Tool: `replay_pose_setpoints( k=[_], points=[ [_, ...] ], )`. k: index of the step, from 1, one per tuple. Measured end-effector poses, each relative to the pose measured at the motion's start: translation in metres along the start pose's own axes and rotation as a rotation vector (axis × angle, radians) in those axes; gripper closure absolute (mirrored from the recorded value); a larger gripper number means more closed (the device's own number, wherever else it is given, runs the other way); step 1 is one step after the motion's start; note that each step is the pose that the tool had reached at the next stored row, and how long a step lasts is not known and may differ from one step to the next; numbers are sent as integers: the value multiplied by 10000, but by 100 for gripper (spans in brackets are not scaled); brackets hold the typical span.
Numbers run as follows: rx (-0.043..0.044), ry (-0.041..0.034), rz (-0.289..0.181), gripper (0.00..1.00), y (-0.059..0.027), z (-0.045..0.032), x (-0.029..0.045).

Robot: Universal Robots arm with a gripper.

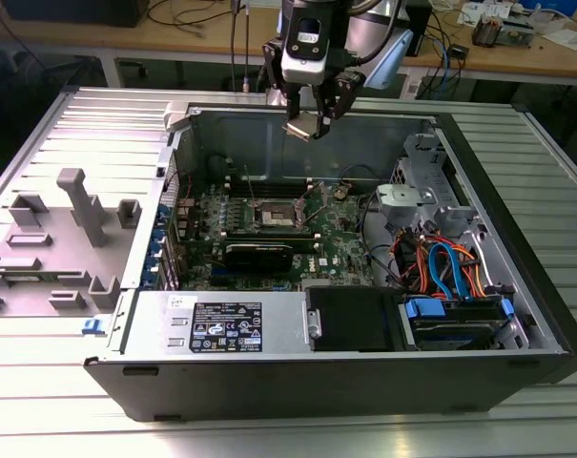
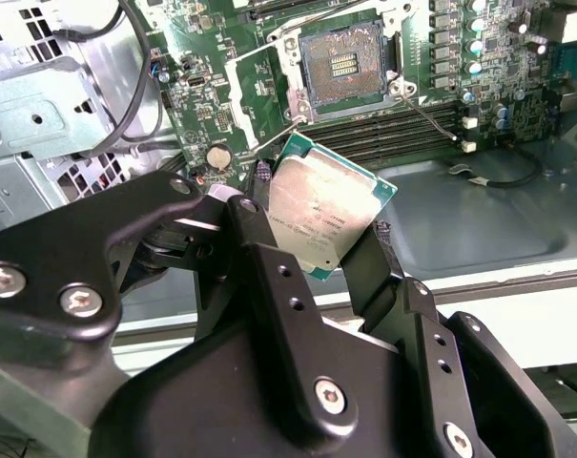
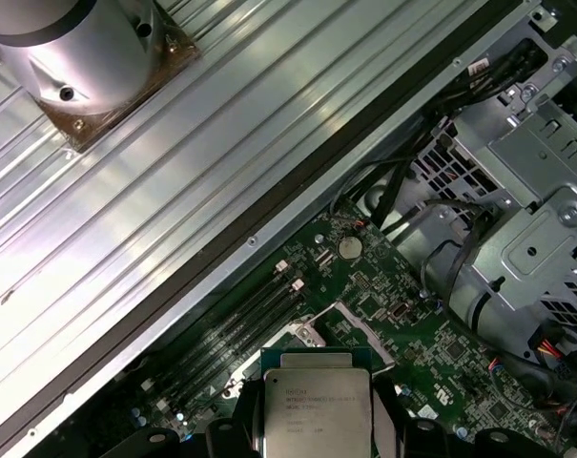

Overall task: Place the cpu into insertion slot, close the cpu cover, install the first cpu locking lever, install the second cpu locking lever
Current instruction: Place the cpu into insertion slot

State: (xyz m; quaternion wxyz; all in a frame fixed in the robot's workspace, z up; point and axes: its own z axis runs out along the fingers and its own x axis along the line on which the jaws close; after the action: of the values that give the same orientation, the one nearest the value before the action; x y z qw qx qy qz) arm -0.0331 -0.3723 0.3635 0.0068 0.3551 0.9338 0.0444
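The black pincer [image 2: 319,208] clamps the flat, silver-topped square cpu [image 2: 331,215] by two edges, well above the dark-centred, silver-rimmed insertion slot [image 2: 343,62]. Good placement needs it level and squared.

Electronics lab: cable-strewn workbench [image 1: 97,43], opened computer case [image 1: 317,377] on ribbed table [image 1: 40,382]

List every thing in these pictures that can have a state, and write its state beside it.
gripper, shut on the cpu, above the computer case
cpu, held, not in the insertion slot
insertion slot, empty and uncovered
cpu cover, swung open
locking levers, unlatched and raised
computer case, lying flat, side open
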Motion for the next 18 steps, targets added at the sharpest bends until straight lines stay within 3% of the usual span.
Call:
replay_pose_setpoints(
  k=[11, 18],
  points=[
    [-12, -66, 746, 45, -7, 30, -4],
    [-15, -71, 811, 45, -7, 31, -4]
  ],
)
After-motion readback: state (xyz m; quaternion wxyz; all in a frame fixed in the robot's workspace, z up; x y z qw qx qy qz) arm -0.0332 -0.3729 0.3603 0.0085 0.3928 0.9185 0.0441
